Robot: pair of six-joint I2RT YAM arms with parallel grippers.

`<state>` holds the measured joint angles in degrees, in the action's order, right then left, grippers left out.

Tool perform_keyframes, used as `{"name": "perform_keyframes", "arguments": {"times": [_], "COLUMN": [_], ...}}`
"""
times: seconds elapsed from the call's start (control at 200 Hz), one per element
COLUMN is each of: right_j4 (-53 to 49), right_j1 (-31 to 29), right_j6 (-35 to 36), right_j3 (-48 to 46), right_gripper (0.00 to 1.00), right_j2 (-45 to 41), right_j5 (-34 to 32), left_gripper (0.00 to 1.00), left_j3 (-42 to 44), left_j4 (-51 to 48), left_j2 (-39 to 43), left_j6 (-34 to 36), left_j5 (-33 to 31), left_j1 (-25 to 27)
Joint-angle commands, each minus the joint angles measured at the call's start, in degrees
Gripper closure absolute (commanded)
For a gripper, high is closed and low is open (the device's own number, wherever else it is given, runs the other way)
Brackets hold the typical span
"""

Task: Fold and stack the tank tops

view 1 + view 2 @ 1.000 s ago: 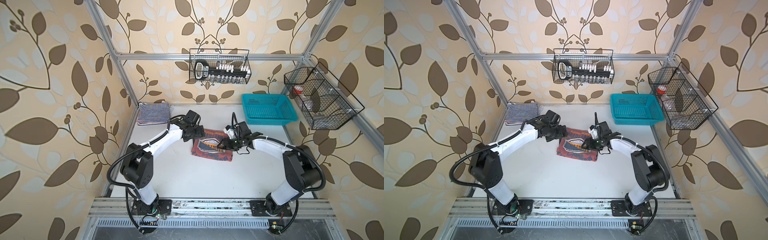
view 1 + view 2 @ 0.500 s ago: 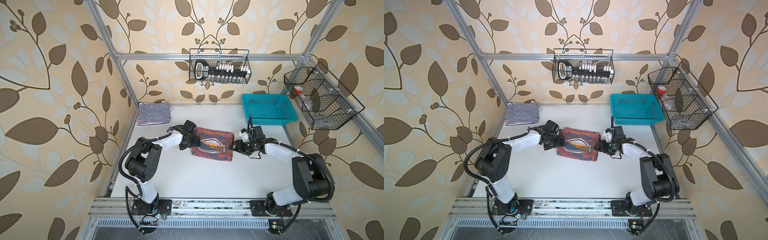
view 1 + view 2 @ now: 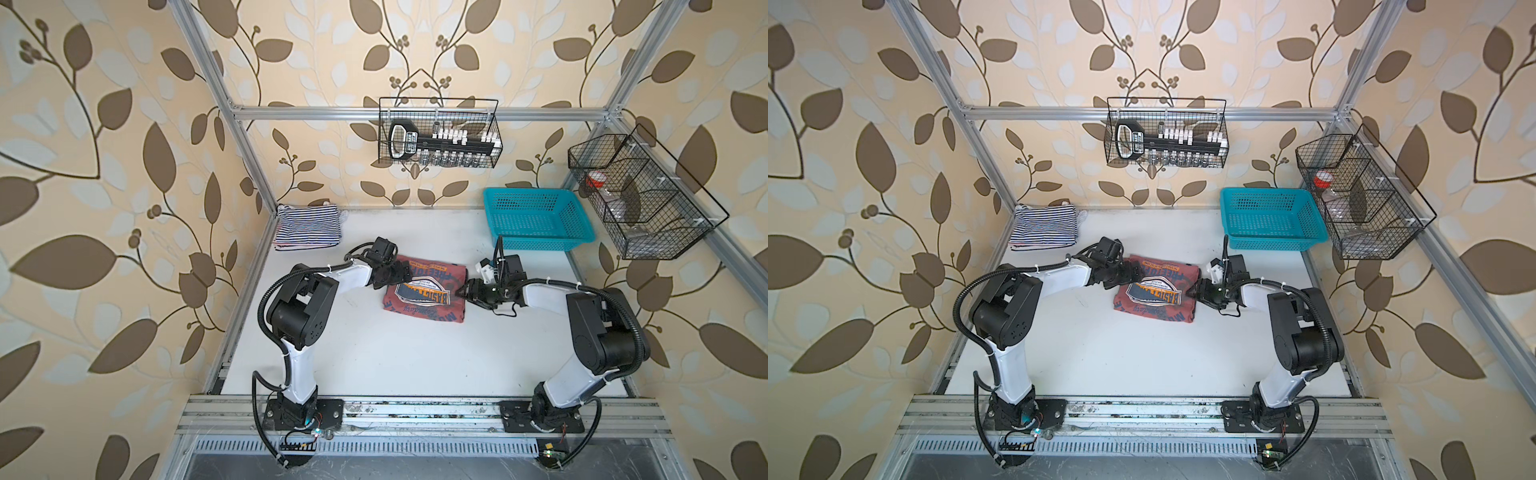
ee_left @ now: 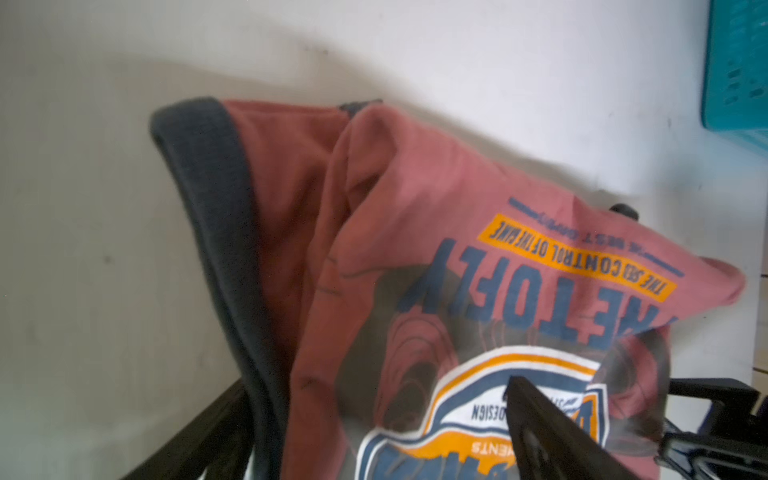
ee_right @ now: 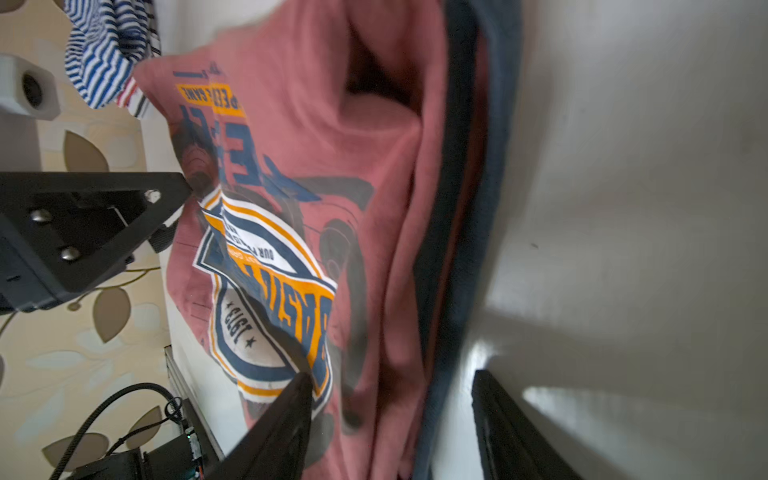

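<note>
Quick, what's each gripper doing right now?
Left gripper: open, straddling the red tank top at one edge.
Right gripper: open, astride its opposite edge.

A robot lab cell dressed as a home: aluminium frame [image 3: 311, 111], leaf-print wallpaper [image 3: 104, 208], white counter [image 3: 395, 353], two arms bolted to the near rail [image 3: 415, 409].

The left arm [image 3: 353, 272] and the right arm [image 3: 548, 291] have glossy white shells over their long links and bulky matte-black joint housings [image 3: 301, 311]. Black base plates [image 3: 515, 419] are bolted onto the aluminium rail [image 3: 415, 409], and black corrugated cables [image 3: 260, 305] arc above it. Farthest from the rail, the left end effector [image 4: 374, 386] and the right end effector [image 5: 392, 374] are black, with flat, angular fingers [image 5: 282, 428]. A white block [image 3: 485, 270] sits behind the right one.
</note>
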<state>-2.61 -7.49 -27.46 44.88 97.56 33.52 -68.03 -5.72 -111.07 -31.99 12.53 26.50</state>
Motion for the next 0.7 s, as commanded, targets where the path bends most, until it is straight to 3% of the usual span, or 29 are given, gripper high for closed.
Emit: {"name": "perform_keyframes", "arguments": {"times": [0.0,0.31,0.45,0.59,0.695], "right_j4": [-0.3,2.9,3.3,3.8,4.1], "right_j1": [-0.5,-1.7,-2.2,-2.6,-2.5], "right_j6": [-1.2,-2.9,-3.2,-3.5,-3.5], "right_j3": [-0.9,0.1,1.4,2.4,2.6], "right_gripper": [0.37,0.38,0.38,0.38,0.38], "right_j2": [4.5,9.6,11.3,12.8,12.8], "right_j5": [-1.3,-0.5,-0.1,0.2,0.3], "left_gripper": [0.1,0.2,0.29,0.41,0.59], "left_j3": [4.1,6.8,7.7,5.9,5.5], "left_j4": [-5.6,-7.6,-7.4,-9.3,-10.4], "left_j2": [-7.0,-10.1,-11.6,-14.3,-15.4], "left_j6": [-2.6,-2.3,-2.7,-2.9,-3.8], "left_j5": [4.0,5.8,5.9,5.7,4.7], "left_j1": [0.3,3.0,4.6,6.0,6.2]}}
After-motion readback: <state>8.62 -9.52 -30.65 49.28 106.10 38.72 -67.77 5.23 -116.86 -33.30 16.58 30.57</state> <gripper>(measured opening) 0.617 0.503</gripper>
